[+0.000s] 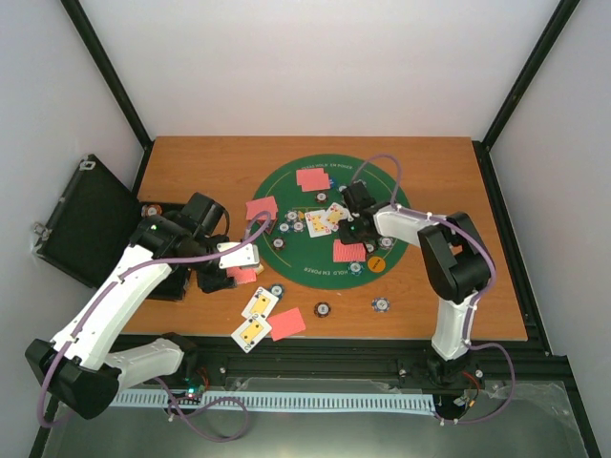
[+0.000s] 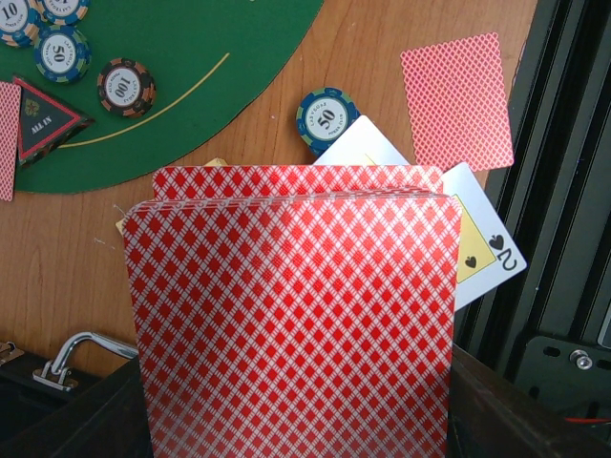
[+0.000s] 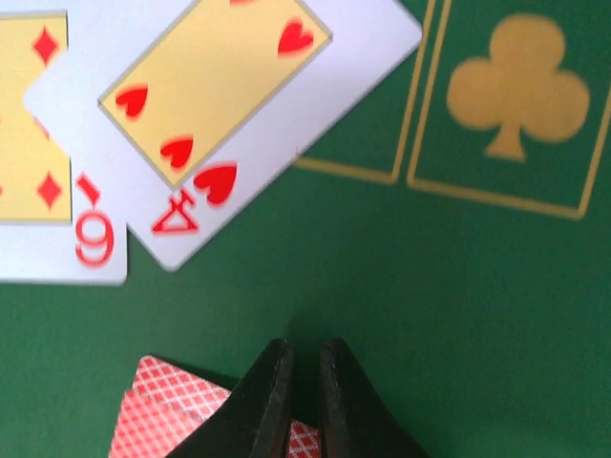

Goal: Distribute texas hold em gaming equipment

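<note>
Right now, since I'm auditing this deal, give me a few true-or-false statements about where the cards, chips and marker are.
1. The left gripper holds a red-backed deck. True.
2. The 50 chip next to the queen of spades lies on the green mat. False: it lies on the bare tabletop beside the mat.
3. The four of hearts lies face up. True.
4. The triangle marker sits on the bare tabletop. False: it sits on the green mat.

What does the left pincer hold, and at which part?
The left pincer holds a stack of red-backed cards by the end nearest its camera; the contact itself is out of view.
</note>
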